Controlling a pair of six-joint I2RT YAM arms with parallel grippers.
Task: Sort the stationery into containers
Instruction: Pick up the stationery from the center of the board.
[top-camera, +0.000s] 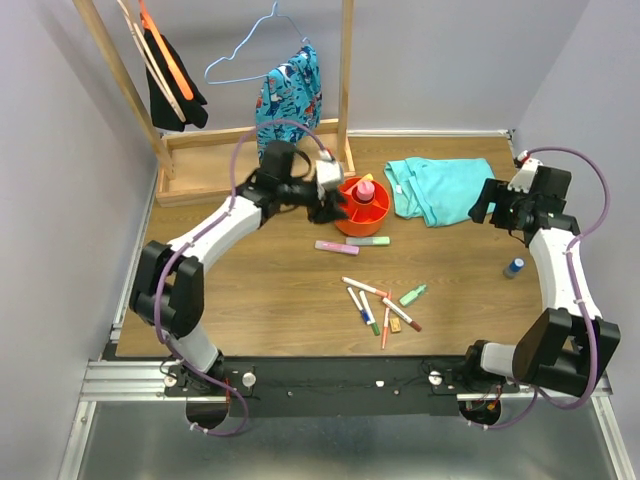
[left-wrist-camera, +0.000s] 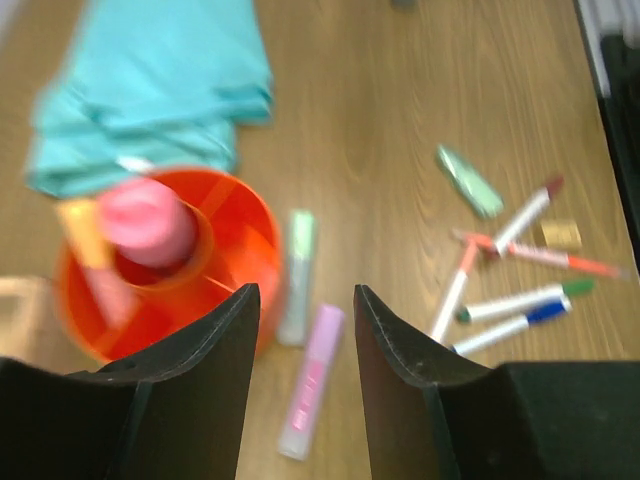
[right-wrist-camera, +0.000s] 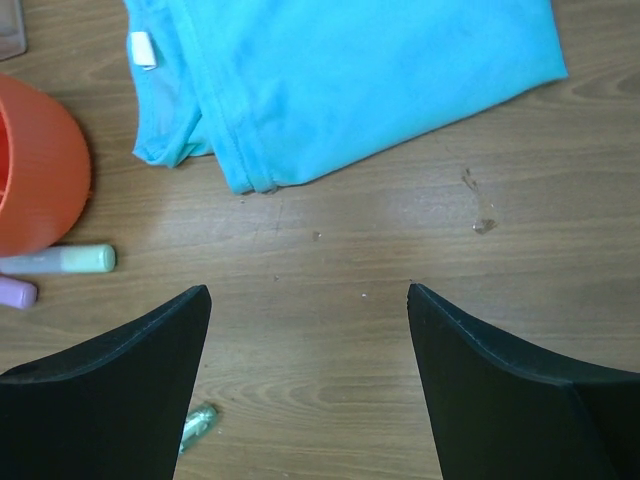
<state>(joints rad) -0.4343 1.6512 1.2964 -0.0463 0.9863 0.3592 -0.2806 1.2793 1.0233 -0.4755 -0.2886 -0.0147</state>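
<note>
The orange-red bowl (top-camera: 362, 206) holds a pink bottle (top-camera: 366, 189) and a yellow highlighter; it also shows in the left wrist view (left-wrist-camera: 240, 225) and the right wrist view (right-wrist-camera: 35, 180). My left gripper (top-camera: 327, 209) is open and empty just left of the bowl, above a pink highlighter (left-wrist-camera: 312, 393) and next to a green highlighter (left-wrist-camera: 298, 273). Several pens (top-camera: 375, 305), a green item (top-camera: 413, 295) and a tan eraser (top-camera: 396, 324) lie on the table's front middle. My right gripper (top-camera: 487, 213) is open and empty at the right, over bare wood.
A folded teal cloth (top-camera: 438, 188) lies right of the bowl. A wooden rack (top-camera: 250, 160) with hangers and clothes stands at the back. A small blue-capped bottle (top-camera: 513, 267) stands by the right arm.
</note>
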